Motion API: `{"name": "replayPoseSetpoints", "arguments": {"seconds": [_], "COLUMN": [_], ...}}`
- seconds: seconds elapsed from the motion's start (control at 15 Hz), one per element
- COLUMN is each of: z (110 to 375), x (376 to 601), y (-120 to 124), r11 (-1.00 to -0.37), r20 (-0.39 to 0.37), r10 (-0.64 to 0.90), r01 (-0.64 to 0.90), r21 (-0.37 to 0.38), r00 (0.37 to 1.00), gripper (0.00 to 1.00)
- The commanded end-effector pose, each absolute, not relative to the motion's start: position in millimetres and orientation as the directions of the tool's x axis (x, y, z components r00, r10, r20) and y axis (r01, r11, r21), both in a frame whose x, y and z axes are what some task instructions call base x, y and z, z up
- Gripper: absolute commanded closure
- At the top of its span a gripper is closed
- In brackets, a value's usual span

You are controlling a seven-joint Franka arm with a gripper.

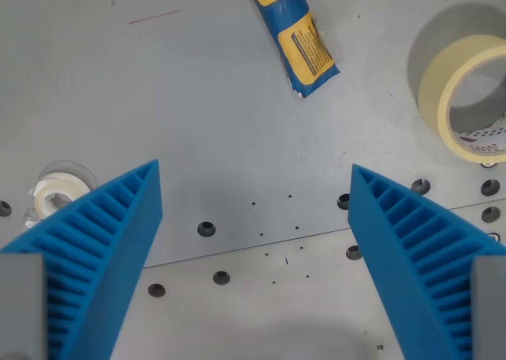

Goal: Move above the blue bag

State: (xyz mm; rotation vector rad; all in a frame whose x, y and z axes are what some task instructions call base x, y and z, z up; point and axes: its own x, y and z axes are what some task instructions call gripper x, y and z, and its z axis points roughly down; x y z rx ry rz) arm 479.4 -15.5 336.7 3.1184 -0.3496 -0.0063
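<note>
Looking down: wrist view over a grey table (198, 107), seen between two blue ribbed fingers (107, 241).
Gripper (254, 186): spread wide, nothing between the fingers; left finger at lower left of the view, right finger (411, 241) at lower right; bare table in the gap.
Bag (296, 36): blue and yellow, long and narrow, lying flat at the top of the view, slightly right of centre; tilted, lower end pointing toward the lower right; upper end cut off by the top edge; yellow label with small print, unreadable; well apart from both fingers, ahead of the gap rather than under it.
Tape (466, 99): cream masking roll at the wrist view's right edge, partly cropped; lying on the table, casting a round shadow up and left; near the bag, not touching.
Small roll (55, 190): clear or white, at the wrist view's left, just above the left finger, partly hidden by it.
Holes (206, 229): dark round mounting holes scattered across the lower table; a seam line running across the same band.
Marks (154, 16): faint reddish pen lines at upper left of the table.
</note>
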Motion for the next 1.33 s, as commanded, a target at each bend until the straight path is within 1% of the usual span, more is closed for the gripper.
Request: {"name": "replayPoseSetpoints", "arguments": {"seconds": [0.07,0.67,1.33], "z": [336.7,328.4,310.0], "x": [479.6,481.1,482.3], "y": [-14.8,-11.6,-4.6], "r11": [-0.979,-0.988,-0.997], "r20": [0.004,0.024,0.055], "r10": [-0.202,-0.156,-0.073], "r01": [-0.202,-0.156,-0.072], "r21": [0.001,-0.005,-0.017], "r00": [0.979,0.987,0.996], "gripper": [0.00,0.00,0.00]}}
